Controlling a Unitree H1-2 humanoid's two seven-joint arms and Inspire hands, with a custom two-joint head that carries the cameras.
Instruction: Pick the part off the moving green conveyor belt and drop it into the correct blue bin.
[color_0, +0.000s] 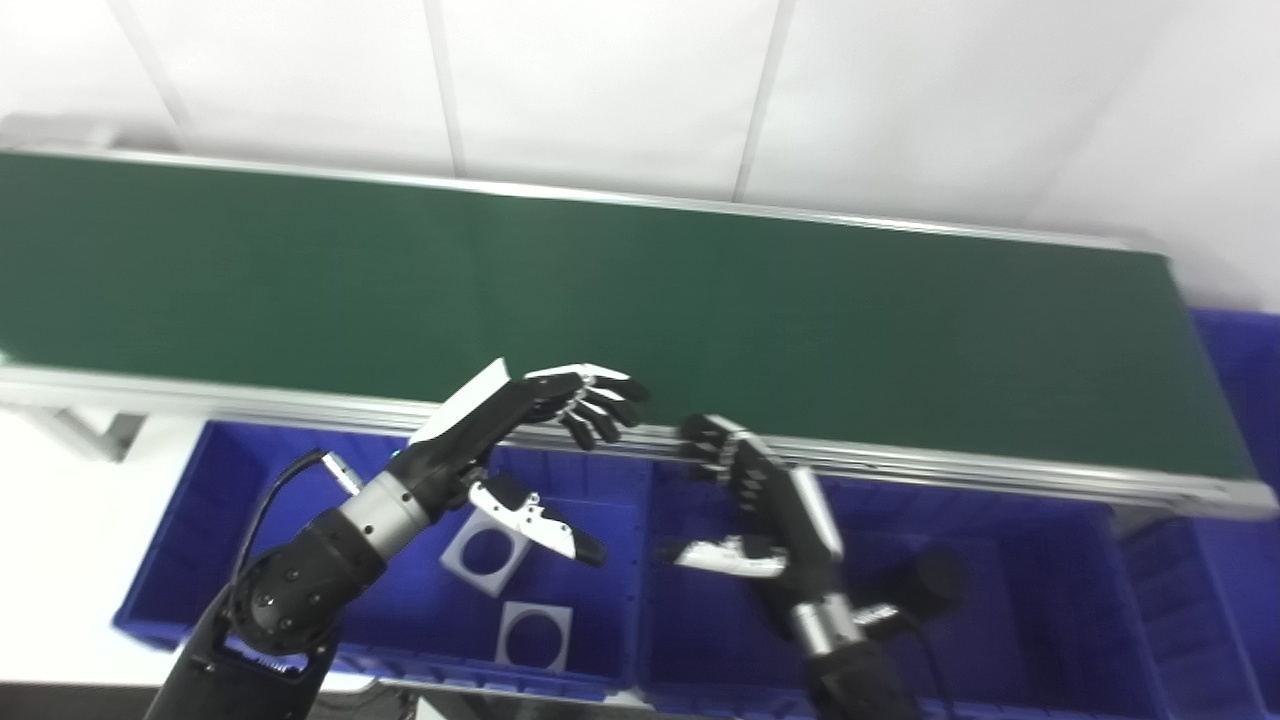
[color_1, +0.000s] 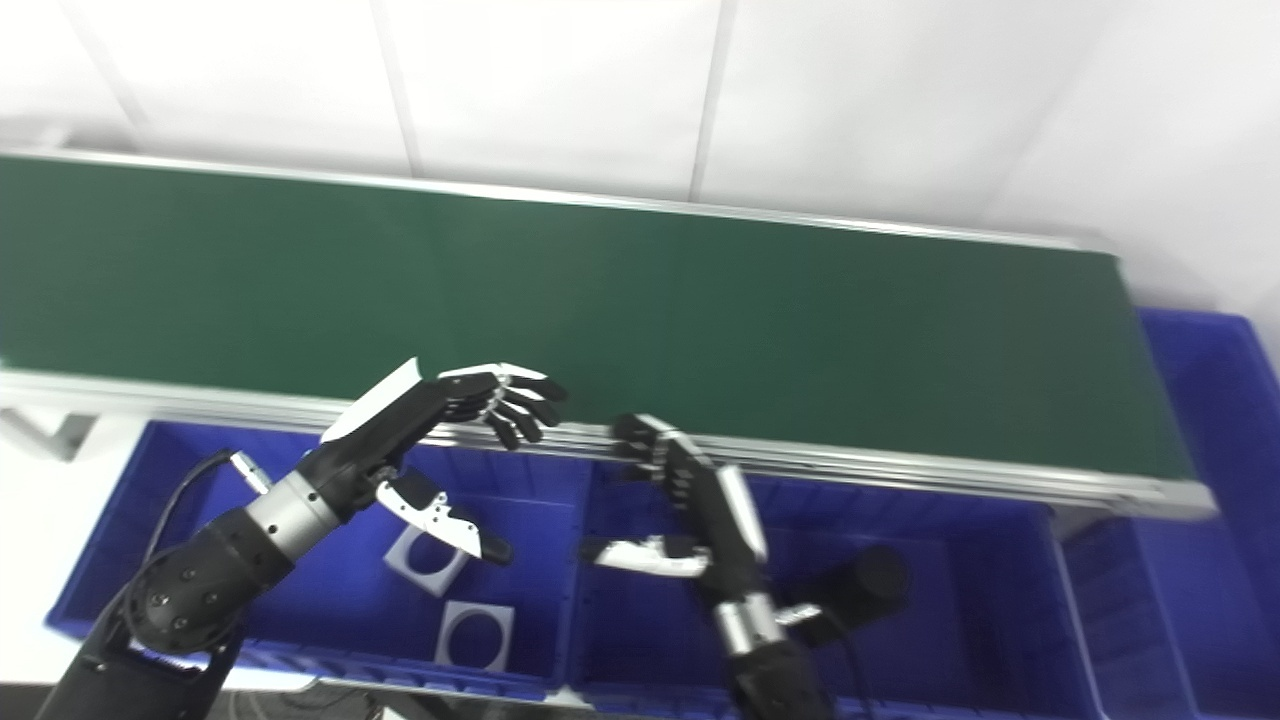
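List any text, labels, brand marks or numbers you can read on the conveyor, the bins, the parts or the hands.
None: no readable text in either view.
Green conveyor belt: plain, no markings.
Blue bins: no labels visible.
Two grey square parts with round holes in the left bin: unmarked.
Dark cylinder in the middle bin: nothing legible.
Left robot hand and right robot hand: no brand readable, picture blurred.

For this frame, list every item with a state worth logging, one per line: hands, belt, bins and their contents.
left hand: open, holding nothing, above the left blue bin
right hand: open, holding nothing, above the middle blue bin
green conveyor belt: no part on it
left blue bin: holds two grey square parts with round holes, lying flat
middle blue bin: holds a black cylinder
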